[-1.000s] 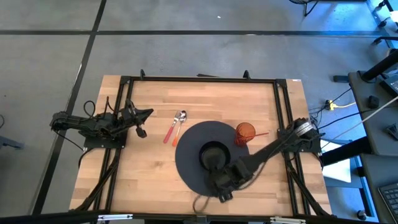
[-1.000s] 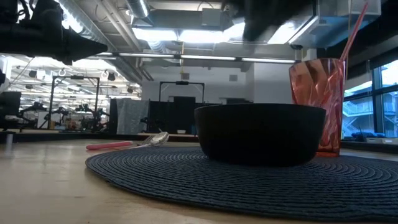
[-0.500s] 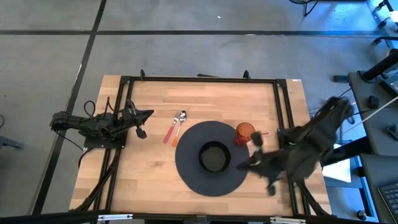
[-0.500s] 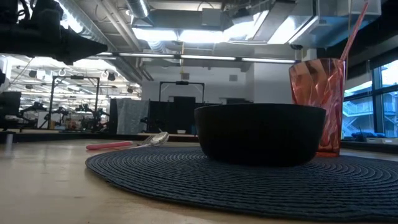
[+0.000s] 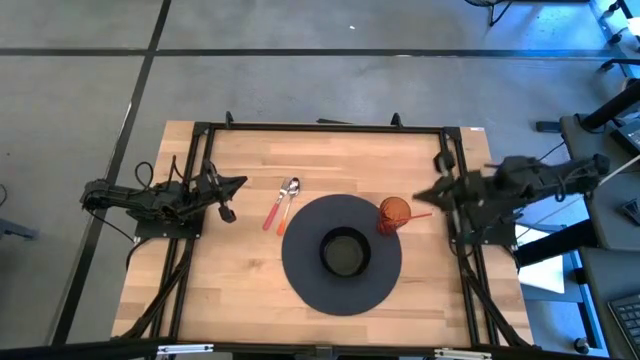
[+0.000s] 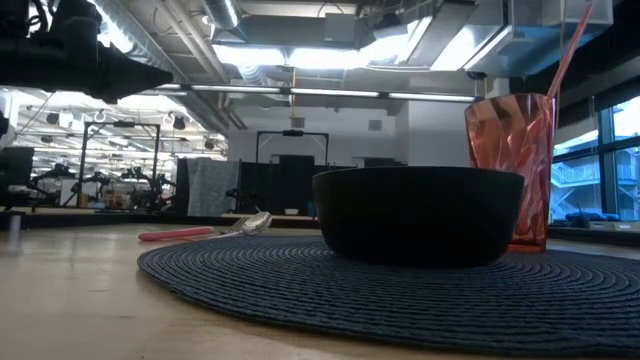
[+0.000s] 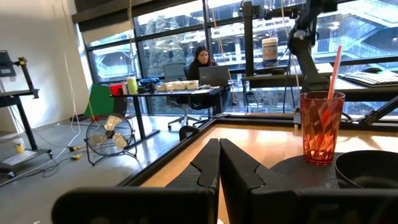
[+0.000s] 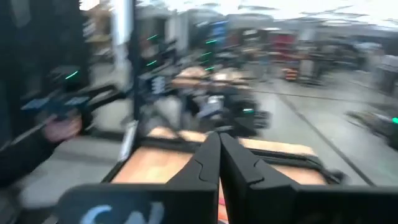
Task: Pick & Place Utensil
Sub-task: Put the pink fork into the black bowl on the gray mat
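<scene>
A silver spoon (image 5: 290, 192) and a fork with a pink-red handle (image 5: 272, 215) lie flat on the wooden table, left of the round dark placemat (image 5: 305, 270). They are two utensils. They also show in the low view (image 6: 205, 232). A black bowl (image 5: 344, 251) stands on the mat. My left gripper (image 5: 238, 182) is shut and empty, left of the spoon and above the table. My right gripper (image 5: 420, 196) is shut and empty at the table's right side, just right of the orange cup (image 5: 393, 214).
The orange cup with a straw (image 6: 510, 170) stands at the mat's right rim, close to my right gripper. A black frame (image 5: 320, 128) runs along the table's edges. Bare wood lies in front of and behind the mat. A person sits at a desk beyond the table (image 7: 202, 62).
My right arm has swung away from above the mat's near edge, toward the table's right edge and then farther back. It now points left at the cup. Its gripper carries nothing. The bowl, cup and spoon have stayed in place.
</scene>
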Motion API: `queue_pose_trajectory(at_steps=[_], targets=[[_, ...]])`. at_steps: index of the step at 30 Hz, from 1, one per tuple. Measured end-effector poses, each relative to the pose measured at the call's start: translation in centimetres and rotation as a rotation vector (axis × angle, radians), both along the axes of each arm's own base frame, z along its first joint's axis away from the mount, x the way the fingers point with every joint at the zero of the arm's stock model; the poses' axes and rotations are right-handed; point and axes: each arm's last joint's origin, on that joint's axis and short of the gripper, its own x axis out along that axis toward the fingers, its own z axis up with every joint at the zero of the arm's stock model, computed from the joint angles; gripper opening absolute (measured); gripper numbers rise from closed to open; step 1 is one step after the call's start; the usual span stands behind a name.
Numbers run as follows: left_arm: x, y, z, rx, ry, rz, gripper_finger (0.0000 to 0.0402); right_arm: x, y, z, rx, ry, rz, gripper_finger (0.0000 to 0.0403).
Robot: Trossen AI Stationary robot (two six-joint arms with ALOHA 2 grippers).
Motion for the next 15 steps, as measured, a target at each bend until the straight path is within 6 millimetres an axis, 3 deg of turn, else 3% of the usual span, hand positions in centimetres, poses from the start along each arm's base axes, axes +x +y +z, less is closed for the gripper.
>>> queue_pose_trajectory(at_steps=[5,9,15], targets=[[0.0,0.0,0.0,0.003,-0.001,0.002,0.0003,-2.0,-1.5,-3.4,0.097,-0.008,-0.058,0.0002],[0.0,0.0,0.1,-0.011,-0.012,0.0,0.0003,-2.5,-1.7,-6.5,0.1,-0.026,-0.029,0.0002],[0.0,0.0,0.1,-0.016,-0.016,-0.007,0.0003,-3.3,-2.1,-9.5,0.145,-0.123,-0.043,0.0002]])
